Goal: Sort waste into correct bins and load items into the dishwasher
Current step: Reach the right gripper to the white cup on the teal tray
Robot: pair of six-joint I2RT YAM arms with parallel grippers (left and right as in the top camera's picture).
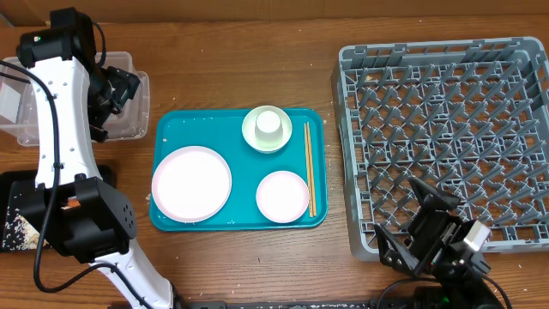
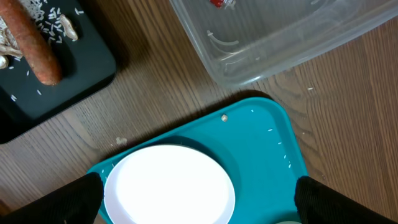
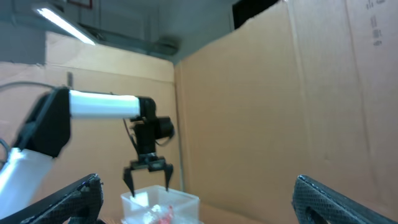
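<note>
Hovering with the left end effector spread wide and empty above the clear tub, red wrapper inside. Holding the right end effector wide open too, gripping nothing, by the grey dish rack. Spotting 2 white plates, a bowl with maybe a cup, and chopsticks on the teal tray. Finding the orange stick and scraps on the black tray.

You can't see the whole black tray: left arm covers part, frame edge crops it; clear tub contents unreadable.
</note>
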